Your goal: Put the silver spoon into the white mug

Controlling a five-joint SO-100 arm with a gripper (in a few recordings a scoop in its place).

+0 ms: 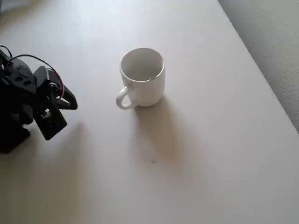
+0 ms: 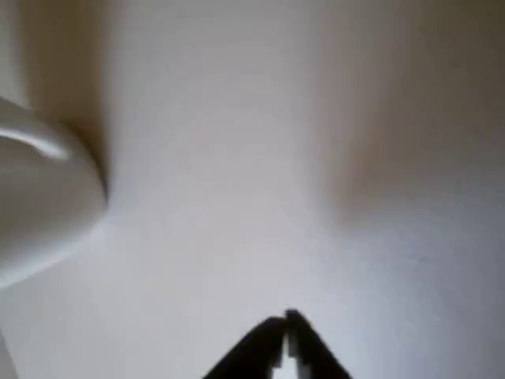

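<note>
The white mug (image 1: 142, 77) stands upright near the middle of the table, its loop handle pointing to the lower left in the overhead view. In the wrist view a blurred part of the mug (image 2: 39, 205) shows at the left edge. The silver spoon is out of view. My black gripper (image 1: 70, 103) hangs at the table's left side, well apart from the mug and pointing towards it. Seen from the wrist, the gripper (image 2: 288, 324) has its two tips meeting, shut with nothing between them.
The pale table (image 1: 210, 154) stretches bare in front of and to the right of the mug. Its right edge runs diagonally, with a grey textured wall beyond it. The arm's black body with red wires (image 1: 18, 98) fills the left edge.
</note>
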